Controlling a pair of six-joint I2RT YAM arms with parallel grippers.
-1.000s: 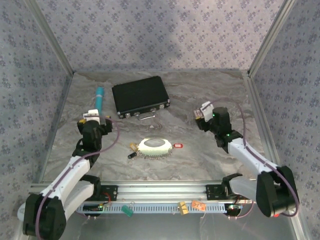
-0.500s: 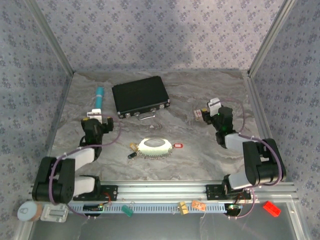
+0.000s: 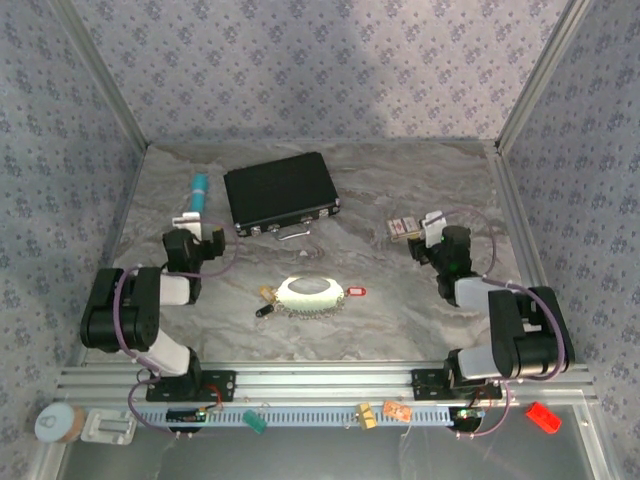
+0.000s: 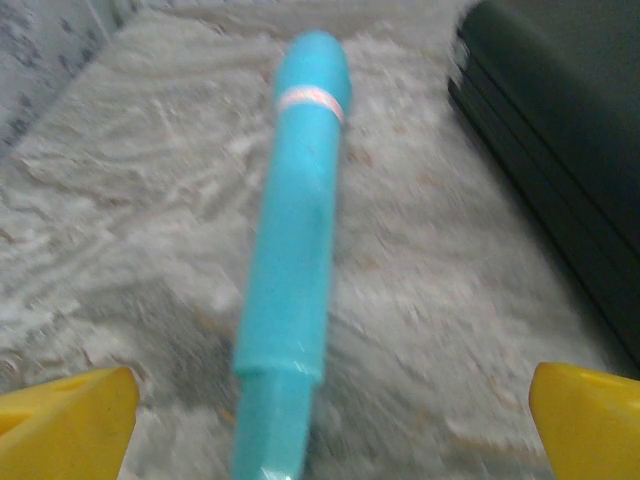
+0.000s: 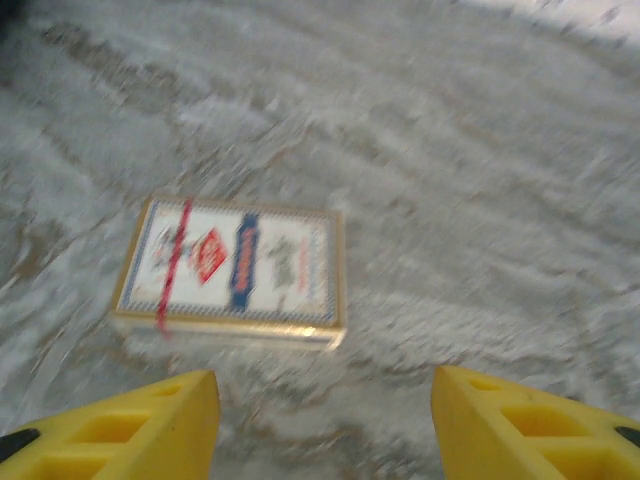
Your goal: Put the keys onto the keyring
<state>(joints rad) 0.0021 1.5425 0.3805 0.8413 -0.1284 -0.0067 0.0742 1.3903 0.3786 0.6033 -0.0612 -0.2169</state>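
1. Left gripper point(image 4: 330, 420): I see the fingers spread fully, with nothing between them. A teal tube point(image 4: 295, 260) lies straight ahead, and a black case point(image 4: 560, 150) is to its right.
2. Right gripper point(image 5: 325, 420): the fingers are apart and empty. A card box point(image 5: 235, 268) lies flat on the table point(image 5: 480, 180) just ahead.
3. Keyring point(image 3: 310, 291): it sits mid-table, between the 2 arms and well apart from both. The keys point(image 3: 355, 292) lie against its edges, the red-tagged 1 to the right and the brass and dark ones to the left. I cannot tell whether any is threaded.
4. Risk: each gripper faces the wrong thing, so a straight advance would shove the tube or the box. Flat keys and thin chain may slip from a pinch.
5. Against 1 s earlier: both grippers have come down toward the table. The keyring and keys have not moved.
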